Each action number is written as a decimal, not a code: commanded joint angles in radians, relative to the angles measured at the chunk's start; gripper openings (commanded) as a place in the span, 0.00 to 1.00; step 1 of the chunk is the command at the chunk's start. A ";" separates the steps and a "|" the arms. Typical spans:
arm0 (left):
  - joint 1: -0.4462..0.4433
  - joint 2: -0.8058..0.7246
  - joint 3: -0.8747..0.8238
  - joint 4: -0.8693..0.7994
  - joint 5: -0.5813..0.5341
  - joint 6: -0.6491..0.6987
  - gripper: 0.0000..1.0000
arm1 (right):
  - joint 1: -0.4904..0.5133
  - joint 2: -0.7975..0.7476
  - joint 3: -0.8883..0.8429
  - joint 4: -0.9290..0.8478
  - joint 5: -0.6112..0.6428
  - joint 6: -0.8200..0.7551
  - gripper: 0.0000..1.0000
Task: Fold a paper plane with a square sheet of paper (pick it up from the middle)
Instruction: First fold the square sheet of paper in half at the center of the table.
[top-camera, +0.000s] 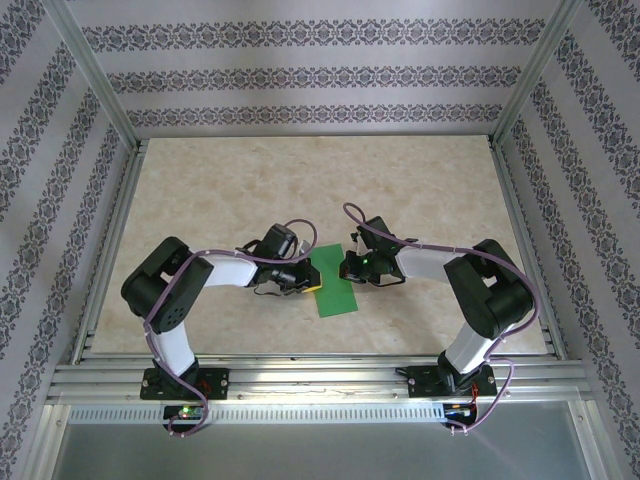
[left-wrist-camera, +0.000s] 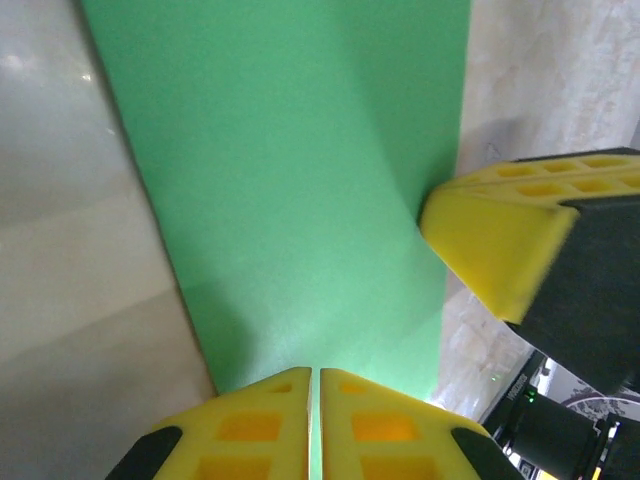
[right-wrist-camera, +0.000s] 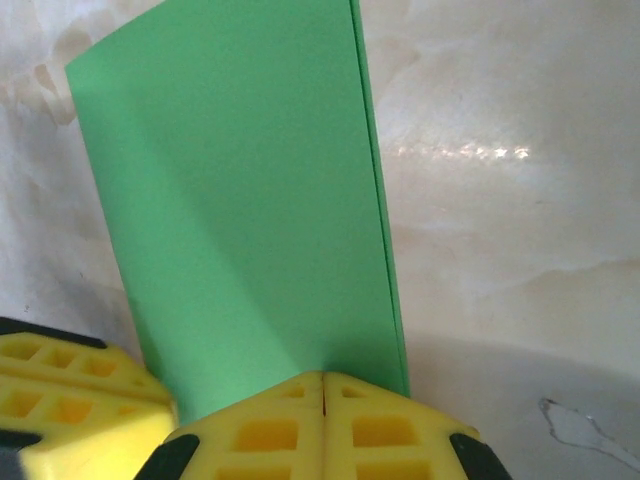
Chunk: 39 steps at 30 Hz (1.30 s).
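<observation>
The square sheet of paper (top-camera: 336, 290) is bright green and folded in half into a narrow rectangle, lying between the two arms at the table's near middle. My left gripper (top-camera: 308, 280) meets its left long edge. In the left wrist view the paper (left-wrist-camera: 300, 180) runs under the left gripper (left-wrist-camera: 315, 375), shut and sliding over it, with green showing in the slit. My right gripper (top-camera: 352, 266) is at the paper's upper right edge. In the right wrist view the paper (right-wrist-camera: 240, 200) lies flat under the right gripper (right-wrist-camera: 323, 378), shut and pressing on it beside the doubled fold edge.
The beige marbled tabletop (top-camera: 250, 190) stretches bare behind and to both sides of the paper. Aluminium frame rails (top-camera: 300, 370) run along the near edge by the arm bases. Patterned walls enclose the table. The right arm's finger (left-wrist-camera: 500, 240) rests on the paper's edge opposite the left gripper.
</observation>
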 joint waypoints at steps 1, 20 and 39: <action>-0.026 -0.081 0.020 -0.057 -0.006 0.024 0.10 | -0.005 0.023 -0.048 -0.146 0.065 0.006 0.00; -0.186 -0.056 -0.169 0.076 -0.025 -0.051 0.07 | -0.005 0.030 -0.051 -0.140 0.071 0.011 0.00; 0.013 -0.088 0.062 -0.055 0.015 0.081 0.11 | -0.005 0.028 -0.055 -0.142 0.066 0.011 0.00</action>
